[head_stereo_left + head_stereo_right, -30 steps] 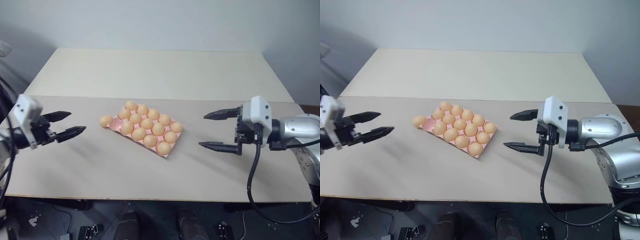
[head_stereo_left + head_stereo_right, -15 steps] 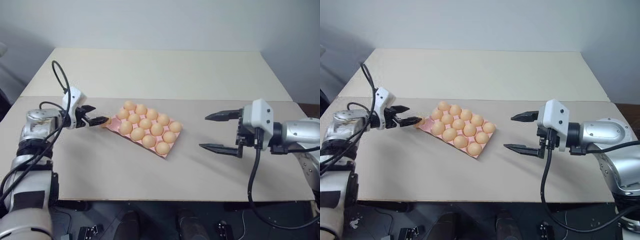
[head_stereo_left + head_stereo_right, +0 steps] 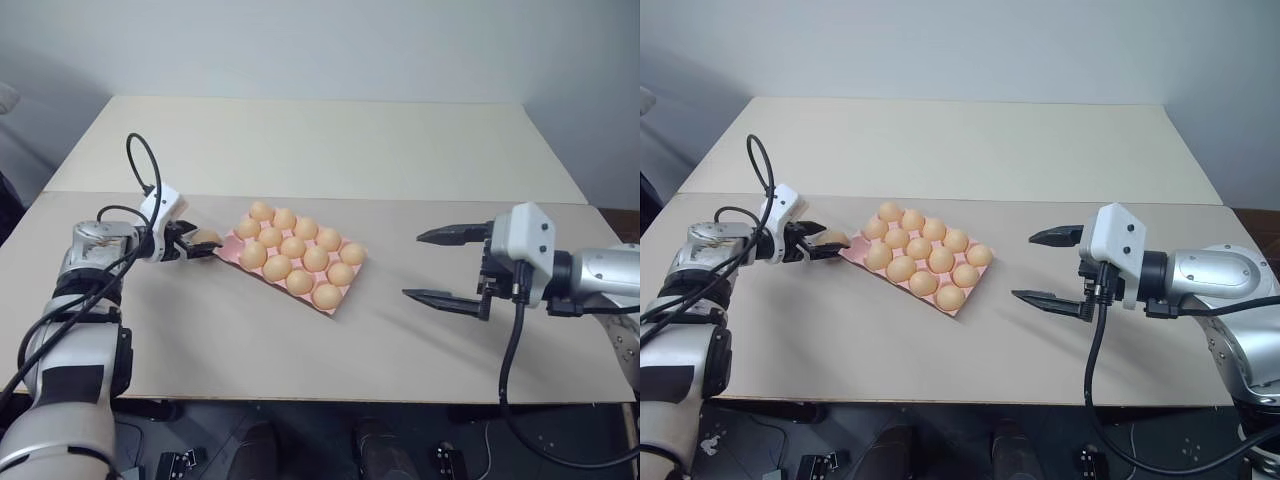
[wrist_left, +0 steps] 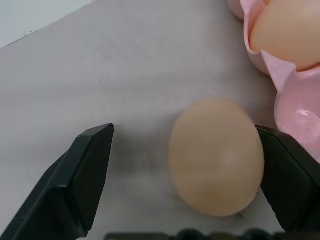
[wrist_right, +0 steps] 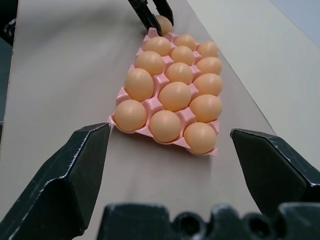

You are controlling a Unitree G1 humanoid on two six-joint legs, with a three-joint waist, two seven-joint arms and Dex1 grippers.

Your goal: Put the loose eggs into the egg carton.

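Note:
The pink egg carton (image 5: 156, 103) lies slantwise at the table's middle, with several tan-orange eggs in its cups. One loose egg (image 3: 206, 238) rests on the table against the carton's left end. It sits beside an empty pink cup (image 4: 300, 110). My left gripper (image 3: 203, 243) is open, low over the table, with one black finger on each side of this egg (image 4: 215, 155). One of its fingers (image 4: 290, 180) stands right at the egg's side; the other is a gap away. My right gripper (image 3: 412, 266) hangs open right of the carton, holding nothing.
The beige table (image 3: 320, 150) reaches far behind the carton, with a seam (image 3: 450, 200) running across it. Its front edge (image 3: 300, 400) lies near me. A black cable (image 3: 135, 160) loops above my left wrist.
My left arm has swung in from the table's left side to the carton's left end, and its fingers now straddle the loose egg. The right gripper has kept its place.

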